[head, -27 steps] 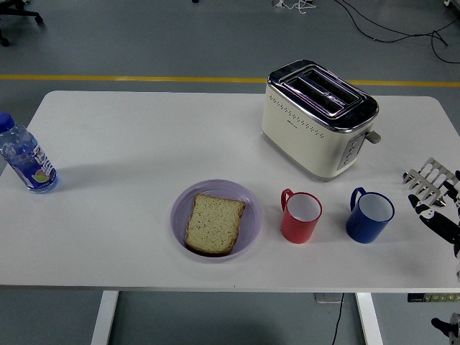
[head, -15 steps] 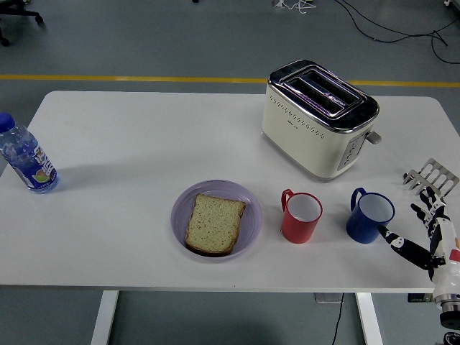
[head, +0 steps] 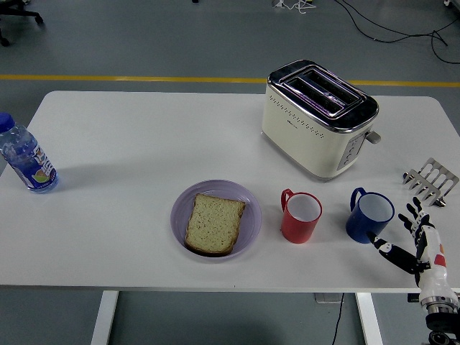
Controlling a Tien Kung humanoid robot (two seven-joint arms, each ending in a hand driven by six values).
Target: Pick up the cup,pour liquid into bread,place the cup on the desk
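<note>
- The right robot hand [head: 415, 241] comes in at the lower right corner of the head view, low over the counter [head: 129, 151]. Its fingers are spread and hold nothing, and one finger [head: 384, 246] points toward the blue cup [head: 369, 215].
- That fingertip is just beside the base of the blue cup – from this angle I cannot tell if it touches or not.
- The left robot hand does not show in the view.
- The step in hand seems to be the first one, the reach for a cup. No cup is lifted yet.
- Two cups stand upright near the front edge: the blue one, and a red cup [head: 301, 216] to its left. The task does not say which, but the hand is clearly nearer to the blue one.
- The slice of bread [head: 214, 223] lies in a purple plate [head: 248, 202], just left of the red cup – this is where the pouring must go.
- The next move, as I judge it, calls for bringing the palm up to the side of the blue cup and closing the fingers around its body, without pushing it toward the red cup.
- The handle of the blue cup points away from the hand, so a grasp on the wall is the likely way.
- A cream toaster [head: 320, 117] stands behind the cups, a small metal rack [head: 430, 181] at the right edge, and a water bottle [head: 24, 157] far left; all are away from the path.
</note>
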